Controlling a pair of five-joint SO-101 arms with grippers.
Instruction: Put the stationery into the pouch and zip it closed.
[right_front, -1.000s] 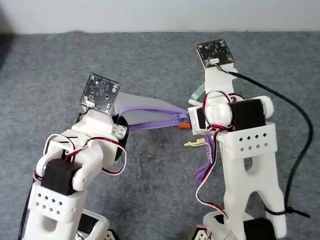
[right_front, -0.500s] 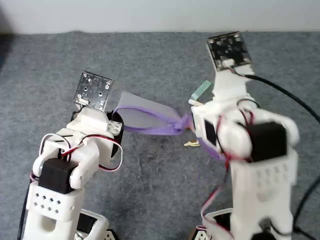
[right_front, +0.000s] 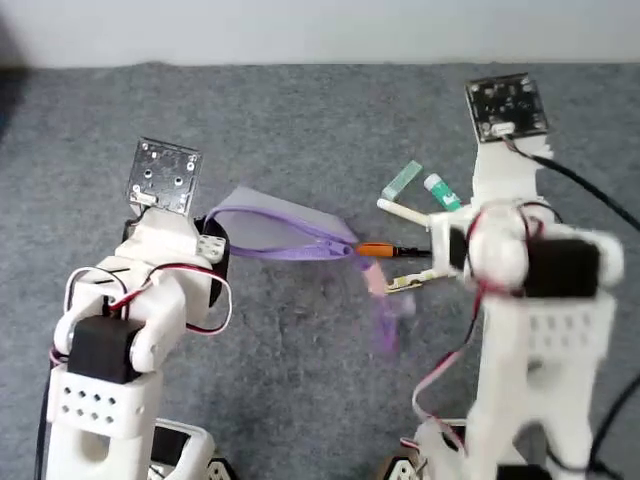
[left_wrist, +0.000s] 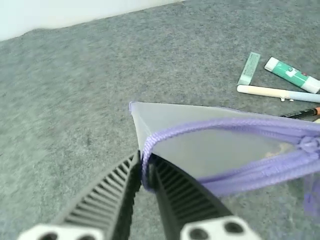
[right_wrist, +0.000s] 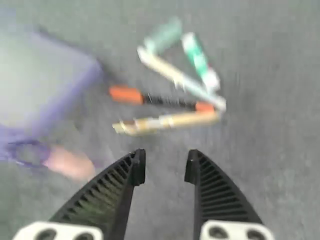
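The translucent pouch (right_front: 270, 228) with a purple zipper hangs open-ended above the grey mat. My left gripper (left_wrist: 144, 167) is shut on the zipper edge at the pouch's (left_wrist: 200, 140) left corner. Beside the pouch's right end lie an orange-and-black pen (right_front: 380, 250), a yellowish pen (right_front: 410, 281), a white pen (right_front: 405, 212), a green-and-white tube (right_front: 440, 192) and a flat green piece (right_front: 402, 181). My right gripper (right_wrist: 164, 157) is open, hanging above the mat just short of the yellowish pen (right_wrist: 165, 121) and the orange pen (right_wrist: 150, 97), holding nothing.
A purple strap (right_front: 388, 322) trails from the pouch's right end toward the front. The grey mat (right_front: 300, 120) ends at a white wall at the back. The right arm's body (right_front: 530, 290) stands over the mat's right side.
My right gripper has let go of the pouch's zipper end and swung right and back, uncovering the pens. The pouch's right end has dropped. The left arm has shifted slightly left with the pouch.
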